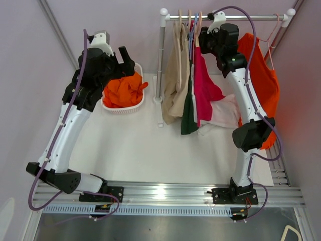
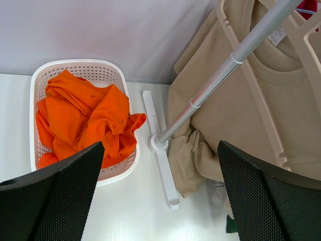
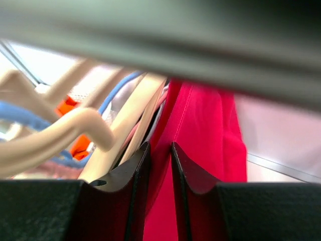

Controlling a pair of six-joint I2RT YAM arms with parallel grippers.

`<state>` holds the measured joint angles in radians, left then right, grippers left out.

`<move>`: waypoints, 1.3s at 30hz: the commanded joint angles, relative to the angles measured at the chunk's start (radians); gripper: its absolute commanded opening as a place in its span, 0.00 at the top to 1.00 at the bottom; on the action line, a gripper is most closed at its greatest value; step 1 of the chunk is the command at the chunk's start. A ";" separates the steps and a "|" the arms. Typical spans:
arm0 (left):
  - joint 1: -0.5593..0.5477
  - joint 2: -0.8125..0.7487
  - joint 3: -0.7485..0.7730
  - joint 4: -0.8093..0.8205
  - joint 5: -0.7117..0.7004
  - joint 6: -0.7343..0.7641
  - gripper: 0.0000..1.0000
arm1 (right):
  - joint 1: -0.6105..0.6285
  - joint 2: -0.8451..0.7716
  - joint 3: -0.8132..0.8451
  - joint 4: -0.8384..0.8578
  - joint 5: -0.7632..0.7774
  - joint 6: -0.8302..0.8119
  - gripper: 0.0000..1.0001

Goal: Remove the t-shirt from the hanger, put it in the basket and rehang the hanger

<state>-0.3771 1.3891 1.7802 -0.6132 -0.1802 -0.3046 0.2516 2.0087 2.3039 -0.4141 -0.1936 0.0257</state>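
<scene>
Crimson cloth between part-open fingers up at the rail
We see the right gripper (image 3: 159, 153) part open around a fold of the red t-shirt (image 3: 205, 125), which hangs from the rack (image 1: 161, 55) at one o'clock, a cream hanger (image 3: 75, 125) just at its nine o'clock; at ten o'clock the left gripper (image 2: 160, 150) hovers, fingers spread wide and empty, near the white basket (image 2: 35, 85) holding an orange garment (image 2: 85, 120)

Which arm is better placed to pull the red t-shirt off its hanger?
Right: the right gripper is at the red t-shirt by the rail. The left gripper hangs open near the basket.
</scene>
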 commanded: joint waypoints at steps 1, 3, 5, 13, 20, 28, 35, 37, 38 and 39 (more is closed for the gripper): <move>-0.011 -0.045 -0.010 0.026 0.001 0.013 0.00 | 0.031 -0.034 0.018 0.024 0.036 0.008 0.73; -0.011 -0.051 -0.019 0.030 -0.001 0.015 0.00 | 0.034 -0.034 0.031 0.014 0.031 0.013 0.73; -0.011 -0.056 -0.024 0.032 0.002 0.013 0.00 | 0.034 -0.033 0.045 0.002 0.054 0.010 0.72; -0.011 -0.053 -0.024 0.029 0.004 0.005 0.01 | -0.024 -0.070 0.089 -0.110 0.066 -0.021 0.70; -0.020 -0.047 0.001 0.004 0.015 -0.014 0.00 | -0.046 -0.223 -0.043 -0.161 0.141 -0.055 0.69; -0.057 -0.088 0.007 -0.011 -0.011 -0.010 0.01 | -0.075 -0.393 -0.075 -0.313 0.183 -0.003 0.50; -0.069 -0.122 -0.013 -0.019 -0.008 -0.018 0.00 | -0.172 -0.464 -0.121 -0.311 0.267 -0.021 0.28; -0.072 -0.125 -0.012 -0.023 -0.008 -0.018 0.00 | -0.224 -0.461 -0.115 -0.313 0.266 -0.021 0.27; -0.074 -0.131 -0.015 -0.029 -0.010 -0.018 0.01 | -0.239 -0.459 -0.110 -0.313 0.261 -0.021 0.28; -0.074 -0.136 -0.019 -0.031 -0.011 -0.014 0.01 | -0.256 -0.455 -0.107 -0.307 0.237 -0.021 0.28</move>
<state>-0.4393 1.2835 1.7622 -0.6415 -0.1818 -0.3134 0.0368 1.5383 2.1990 -0.7086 0.0418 0.0139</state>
